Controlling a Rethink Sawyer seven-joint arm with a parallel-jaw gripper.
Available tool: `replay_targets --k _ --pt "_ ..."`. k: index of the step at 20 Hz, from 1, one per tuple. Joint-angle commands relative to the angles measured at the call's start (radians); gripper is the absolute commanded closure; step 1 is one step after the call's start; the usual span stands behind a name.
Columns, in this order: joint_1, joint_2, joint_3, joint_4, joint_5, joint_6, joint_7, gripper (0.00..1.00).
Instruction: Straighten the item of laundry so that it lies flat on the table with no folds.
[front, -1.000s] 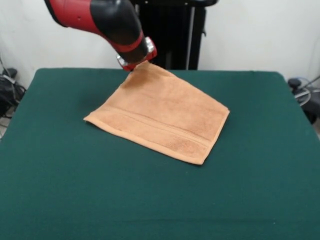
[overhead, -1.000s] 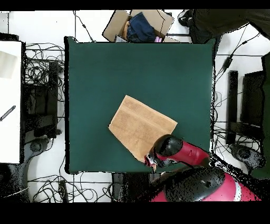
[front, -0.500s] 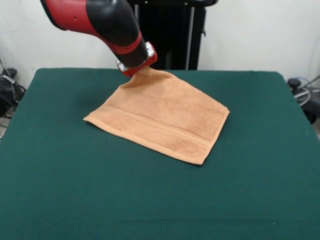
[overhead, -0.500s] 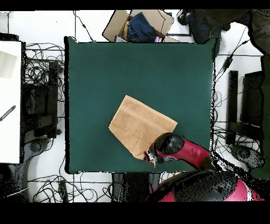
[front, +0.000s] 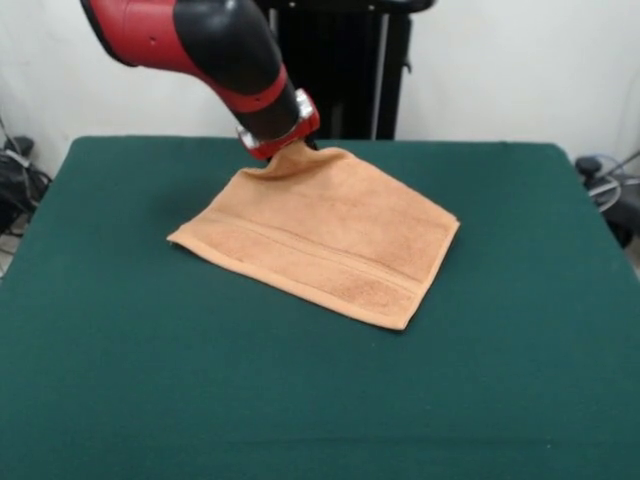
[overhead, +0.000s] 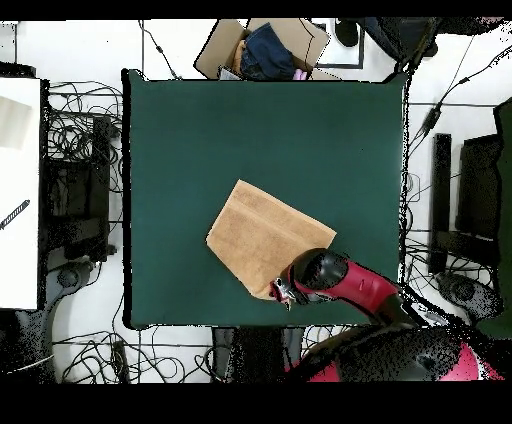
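Gripper (front: 283, 145): end of the red and black arm, upper left of centre in the front view; pinching the far corner of the towel, which rises in a small peak into it. Fingers themselves hidden behind wrist and cloth; the grip is judged from the lifted corner.

Item of laundry (front: 320, 235): light orange-tan terry hand towel, roughly square, woven band stripe running near its nearer hem. Lies as a diamond at the centre of the front view; three corners rest on the surface, the fourth is held just off it. No fold visible, only the raised corner and a soft slope below it. In the overhead view (overhead: 265, 238) it sits below centre, gripper (overhead: 284, 292) at its lowest corner.

Table (front: 150, 400): large rectangular top, dark green felt-like cover; towel well clear of every edge.

Key relation: whole towel spreads away from the gripper, down and right in the front view, its diagonal running from the held corner to the opposite low corner. Judgement: lowering and letting go there would likely leave it flat
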Motion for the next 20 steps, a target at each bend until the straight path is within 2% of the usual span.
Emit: replay_targets --k 1,9,20 --pt "-0.008 -0.020 0.125 0.010 0.062 -0.090 0.172 0.00" --pt "0.024 -0.138 0.086 0.066 0.102 0.010 0.226 0.00" --pt "0.059 -0.281 0.036 0.103 0.135 0.160 0.208 0.00"
